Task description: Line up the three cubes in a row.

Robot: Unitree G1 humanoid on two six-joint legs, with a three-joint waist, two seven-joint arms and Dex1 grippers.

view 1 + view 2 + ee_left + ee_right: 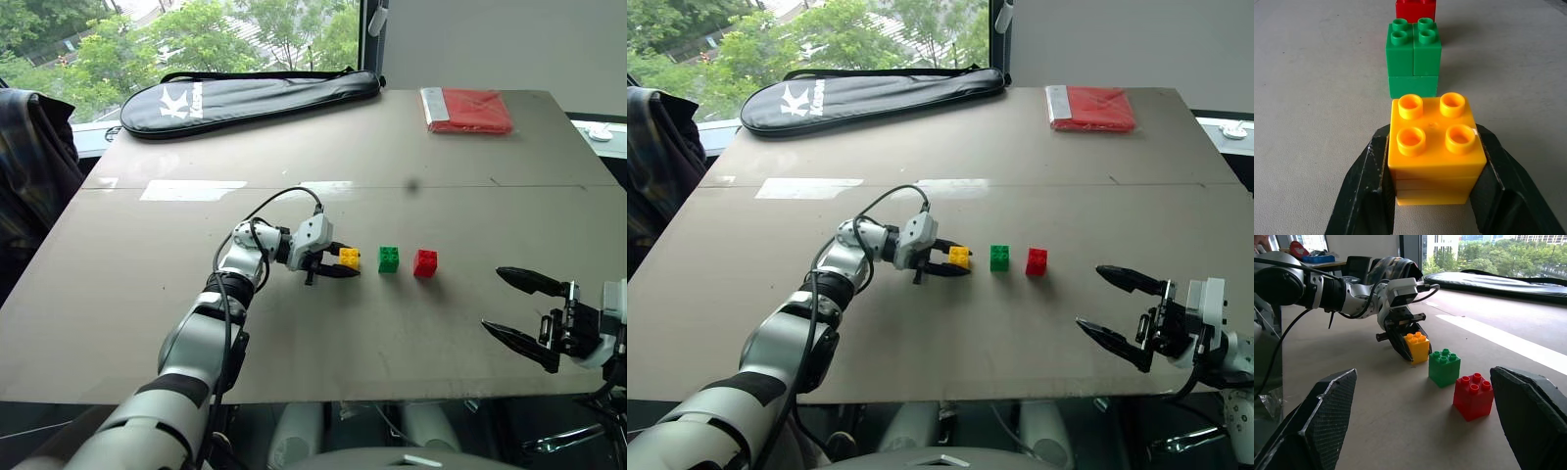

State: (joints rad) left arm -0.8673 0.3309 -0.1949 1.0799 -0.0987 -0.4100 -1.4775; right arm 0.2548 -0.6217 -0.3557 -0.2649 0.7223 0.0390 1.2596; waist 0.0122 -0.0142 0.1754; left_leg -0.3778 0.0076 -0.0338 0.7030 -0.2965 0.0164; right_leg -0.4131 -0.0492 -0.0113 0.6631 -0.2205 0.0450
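Resting on the counter (147, 294), the yellow cube (1435, 147) sits clenched between the left gripper (338, 264)'s jaws. Just beyond those jaws stand the green cube (389, 258), then the red cube (425, 262), in one row. The right gripper (519, 313)'s jaws gape wide, empty, near the red cube.

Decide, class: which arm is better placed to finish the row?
Left: its pincer grips the yellow studded plastic cube beside the green studded cube; the right pincer hangs open, apart.

light: bright daylight from window (196, 39) | glare: pale streak on table (191, 189) | shadows: soft | focus: sharp
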